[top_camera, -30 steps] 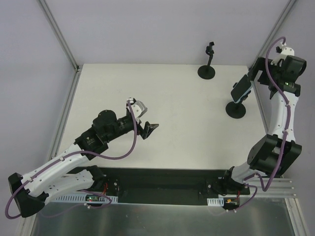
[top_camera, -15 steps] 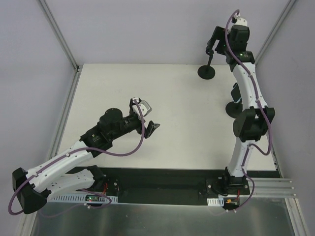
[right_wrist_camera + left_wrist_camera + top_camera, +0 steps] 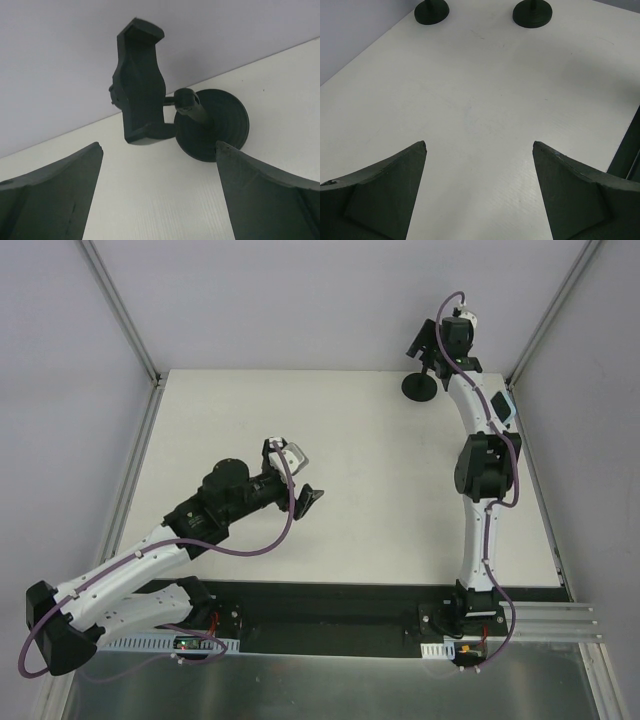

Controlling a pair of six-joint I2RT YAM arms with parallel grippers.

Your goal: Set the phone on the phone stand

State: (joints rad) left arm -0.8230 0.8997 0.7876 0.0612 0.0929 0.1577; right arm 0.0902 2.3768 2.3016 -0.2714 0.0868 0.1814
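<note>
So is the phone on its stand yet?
Probably. The phone peeks out behind the right arm, apparently atop the nearer stand, top unseen. Nothing is in hand: left end effector and right end effector are open and empty, the right facing the other, empty stand. Remaining: closing the right on that empty stand, letting go and pulling back, likely.

A white matte surface (image 3: 350, 460) is seen, closed in at the back and on both sides by pale lilac-grey walls (image 3: 300, 300). A slanted aluminium bar (image 3: 120, 310) is set at the left rear corner and a second bar (image 3: 550, 315) at the right rear corner. Along the near edge a black strip (image 3: 330, 615) is laid, and beyond it, nearest the camera, a brushed metal sheet (image 3: 320, 690) is visible.
</note>
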